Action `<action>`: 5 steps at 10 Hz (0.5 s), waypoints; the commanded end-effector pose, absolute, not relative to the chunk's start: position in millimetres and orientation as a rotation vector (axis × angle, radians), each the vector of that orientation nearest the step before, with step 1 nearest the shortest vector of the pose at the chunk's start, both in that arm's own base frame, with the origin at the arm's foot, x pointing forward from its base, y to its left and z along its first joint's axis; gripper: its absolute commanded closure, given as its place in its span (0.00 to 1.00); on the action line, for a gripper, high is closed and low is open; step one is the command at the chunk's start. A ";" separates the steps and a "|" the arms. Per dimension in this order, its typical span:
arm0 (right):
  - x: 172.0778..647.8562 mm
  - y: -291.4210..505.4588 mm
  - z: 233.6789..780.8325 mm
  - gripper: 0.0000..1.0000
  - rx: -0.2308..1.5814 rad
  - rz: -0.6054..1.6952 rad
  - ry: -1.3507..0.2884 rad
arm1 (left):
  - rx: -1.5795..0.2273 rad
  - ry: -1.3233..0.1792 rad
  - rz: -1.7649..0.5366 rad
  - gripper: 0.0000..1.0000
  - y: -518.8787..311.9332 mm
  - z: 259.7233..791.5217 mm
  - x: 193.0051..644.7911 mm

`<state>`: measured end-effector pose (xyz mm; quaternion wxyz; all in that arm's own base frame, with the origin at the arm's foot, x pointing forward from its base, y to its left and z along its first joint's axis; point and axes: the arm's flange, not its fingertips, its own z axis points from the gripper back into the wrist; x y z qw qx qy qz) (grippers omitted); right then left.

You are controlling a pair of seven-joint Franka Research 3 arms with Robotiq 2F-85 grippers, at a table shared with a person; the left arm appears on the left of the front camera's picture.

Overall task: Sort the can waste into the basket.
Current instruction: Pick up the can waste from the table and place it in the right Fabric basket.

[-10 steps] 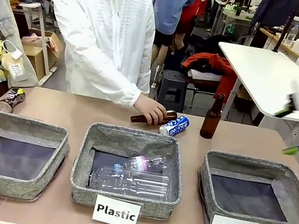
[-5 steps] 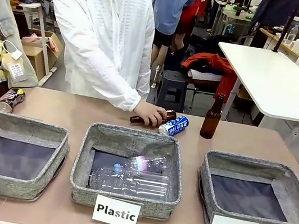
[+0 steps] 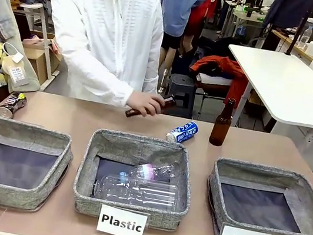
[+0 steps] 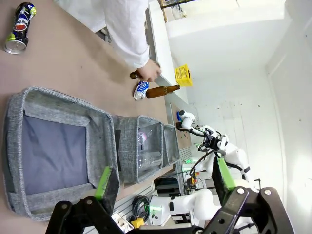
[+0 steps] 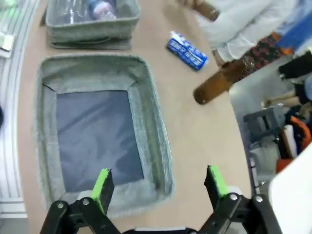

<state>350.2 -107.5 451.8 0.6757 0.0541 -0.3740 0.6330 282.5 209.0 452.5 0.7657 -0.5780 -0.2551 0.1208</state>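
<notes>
Plainly, both claws stand wide open and grip nothing. The left claw [image 4: 163,178] hangs near the Bottle basket [image 4: 29,105]. The right claw [image 5: 159,181] hangs over the Can basket [image 5: 156,141], a square of coarse grey fabric with smooth dark lining. The blue can [image 3: 182,132], a smooth white-lettered cylinder, lies on its side on the tan counter [image 3: 73,116], behind the Plastic basket [image 3: 140,142]. The crushed can [image 3: 11,104], of dented dark metal, lies at the counter's far left. A person's hand [image 3: 145,102] holds a brown glass bottle [image 3: 168,101] tilted above the counter. An upright bottle [image 3: 221,123] stands beside the blue can.
</notes>
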 end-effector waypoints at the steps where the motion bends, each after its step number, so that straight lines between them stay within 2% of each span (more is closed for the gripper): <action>1: 365.2 -16.3 449.9 0.00 -0.008 1.575 -0.708 | -1.267 -0.574 0.245 0.00 209.0 453.1 282.5; 4: 454.9 102.7 482.0 0.00 -0.164 1.847 -0.389 | -1.267 -0.574 0.245 0.00 209.0 453.1 282.5; 5: 469.0 132.3 488.7 0.00 -0.185 1.929 -0.314 | -1.267 -0.574 0.245 0.00 209.0 453.1 282.5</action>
